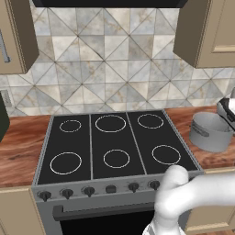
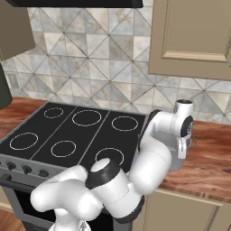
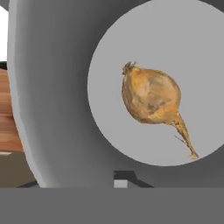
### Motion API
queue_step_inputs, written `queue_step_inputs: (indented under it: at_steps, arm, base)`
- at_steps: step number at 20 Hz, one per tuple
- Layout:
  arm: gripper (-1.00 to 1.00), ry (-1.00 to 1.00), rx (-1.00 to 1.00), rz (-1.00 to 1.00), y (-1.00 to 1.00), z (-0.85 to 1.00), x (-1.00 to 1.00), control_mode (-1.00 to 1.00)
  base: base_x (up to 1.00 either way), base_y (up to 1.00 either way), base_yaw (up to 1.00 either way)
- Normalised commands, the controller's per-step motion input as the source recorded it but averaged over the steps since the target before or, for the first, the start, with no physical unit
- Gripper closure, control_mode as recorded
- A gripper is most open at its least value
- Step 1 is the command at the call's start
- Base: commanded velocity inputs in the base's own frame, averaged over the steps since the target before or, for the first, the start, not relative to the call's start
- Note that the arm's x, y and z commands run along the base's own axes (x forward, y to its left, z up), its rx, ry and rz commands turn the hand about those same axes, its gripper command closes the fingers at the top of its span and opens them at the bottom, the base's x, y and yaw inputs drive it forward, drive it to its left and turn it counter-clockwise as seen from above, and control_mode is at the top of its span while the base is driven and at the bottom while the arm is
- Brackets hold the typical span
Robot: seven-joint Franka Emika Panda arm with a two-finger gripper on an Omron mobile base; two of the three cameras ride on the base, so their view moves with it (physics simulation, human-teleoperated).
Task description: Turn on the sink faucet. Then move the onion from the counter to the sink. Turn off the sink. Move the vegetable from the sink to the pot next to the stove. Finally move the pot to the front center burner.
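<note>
Left base view: grey pot (image 1: 210, 133) stands on the wooden table (image 1: 20, 142), just right of the stove (image 1: 114, 144); all six burners bare.
Right base view: arm reaches over the pot (image 2: 180, 158); claw hidden at its rim.
Hand view: onion (image 3: 151, 97) lies on the pot floor (image 3: 57, 87); claw (image 3: 122, 179) opening cannot be told.

The onion (image 3: 151, 96) lies on the flat bottom of the grey pot (image 3: 52, 109), root tail pointing lower right.
</note>
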Motion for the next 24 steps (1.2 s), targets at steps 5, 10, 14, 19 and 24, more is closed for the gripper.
queue_step_inputs:
  at_steps: [5, 10, 14, 19, 24]
  arm:
    - [1.0, -0.06, 0.0, 0.0, 0.52, 0.37, -0.34, -1.0]
    - [1.0, -0.04, 0.0, 0.0, 0.69, 0.39, -0.26, -1.0]
    - [1.0, -0.05, 0.0, 0.01, 0.84, 0.29, -0.25, -1.0]
    - [1.0, -0.02, -0.01, 0.04, 0.98, 0.23, -0.04, -1.0]
    - [1.0, 0.0, 0.0, 0.08, 0.99, 0.12, 0.04, -1.0]
  base:
    - [0.0, 0.0, 0.0]
    - [0.0, 0.0, 0.0]
    - [0.0, 0.0, 0.0]
    - [0.0, 0.0, 0.0]
    - [0.0, 0.0, 0.0]
